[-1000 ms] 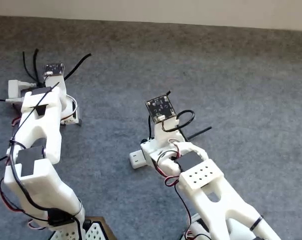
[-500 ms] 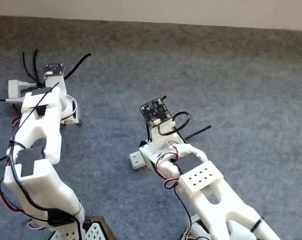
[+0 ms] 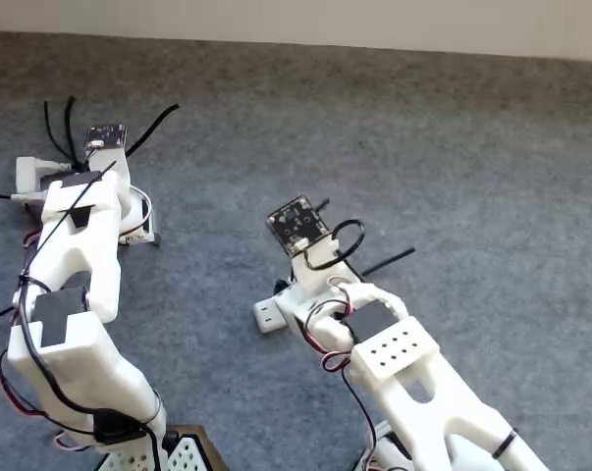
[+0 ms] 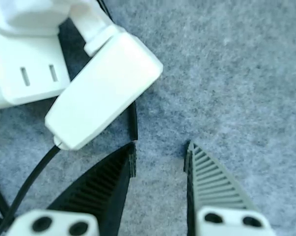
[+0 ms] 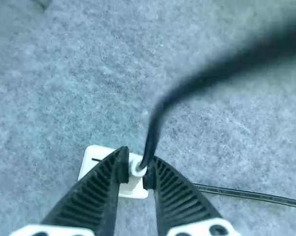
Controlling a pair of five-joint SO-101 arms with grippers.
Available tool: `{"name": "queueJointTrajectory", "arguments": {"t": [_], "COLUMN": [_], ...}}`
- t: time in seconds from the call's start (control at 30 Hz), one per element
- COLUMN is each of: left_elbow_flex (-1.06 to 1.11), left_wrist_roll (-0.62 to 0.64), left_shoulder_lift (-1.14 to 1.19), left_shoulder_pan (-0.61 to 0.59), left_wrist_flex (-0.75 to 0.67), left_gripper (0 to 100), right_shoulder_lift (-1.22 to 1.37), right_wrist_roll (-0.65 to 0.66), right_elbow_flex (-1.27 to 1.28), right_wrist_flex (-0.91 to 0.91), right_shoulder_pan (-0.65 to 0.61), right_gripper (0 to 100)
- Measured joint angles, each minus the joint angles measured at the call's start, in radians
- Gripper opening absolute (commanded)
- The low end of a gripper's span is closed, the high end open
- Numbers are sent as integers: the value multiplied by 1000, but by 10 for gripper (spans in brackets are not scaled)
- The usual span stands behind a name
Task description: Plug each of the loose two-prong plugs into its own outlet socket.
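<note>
- R jaws pinch plug (image 5: 138,168) near cord; I reckon it could twist, prongs missing outlet (image 5: 95,160).
- L jaws spread beside other plug (image 4: 101,91); may snag its cord (image 4: 27,194).

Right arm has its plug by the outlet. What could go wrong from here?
The right hand pinches the plug at its cable end, so the black cable may twist it off line. How it lines up is hidden, so it may miss the outlet. That lies on carpet and could slide under a push.
</note>
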Motion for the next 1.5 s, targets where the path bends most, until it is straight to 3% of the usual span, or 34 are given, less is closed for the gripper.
{"name": "queueJointTrajectory", "arguments": {"t": [0.27, 0.47, 0.67, 1.5], "left_elbow_flex": [0, 0, 2, 0], "left_wrist_roll": [0, 0, 0, 0], "left_shoulder_lift": [0, 0, 0, 23], "left_shoulder_pan": [0, 0, 0, 0], "left_wrist_flex": [0, 0, 0, -8], "left_gripper": [164, 164, 164, 164], "right_shoulder_lift": [2, 11, 206, 338], "right_wrist_roll": [80, 87, 87, 81], "right_elbow_flex": [-89, -69, -101, -525], "right_wrist_flex": [261, 275, 232, 509], "right_shoulder_pan": [-49, -61, -66, -23], "right_gripper": [5, 5, 5, 5]}}
